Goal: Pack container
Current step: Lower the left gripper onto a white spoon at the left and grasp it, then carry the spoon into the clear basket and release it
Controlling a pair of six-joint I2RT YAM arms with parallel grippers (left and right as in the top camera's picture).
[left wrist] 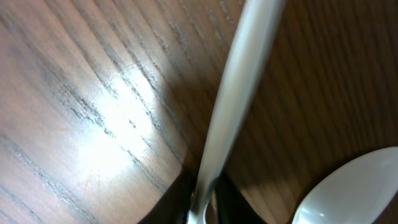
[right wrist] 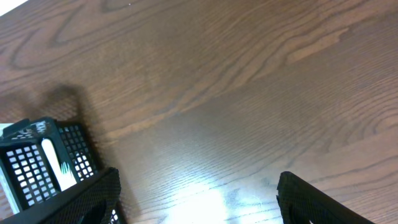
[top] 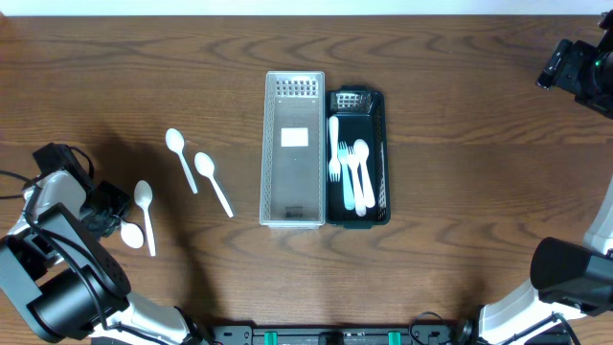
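Note:
My left gripper is down on the table at the left and shut on the handle of a white spoon; its jaws pinch the handle low in the left wrist view. The bowl of a second spoon lies right beside it. In the overhead view two spoons lie next to that gripper, and two more spoons lie further right. A clear tray stands empty beside a black basket that holds white forks and spoons. My right gripper is open and empty, at the far right back.
The black basket's corner with a white utensil shows at the left of the right wrist view. Bare wooden table lies under the right gripper. Cables and the left arm's body fill the front left corner.

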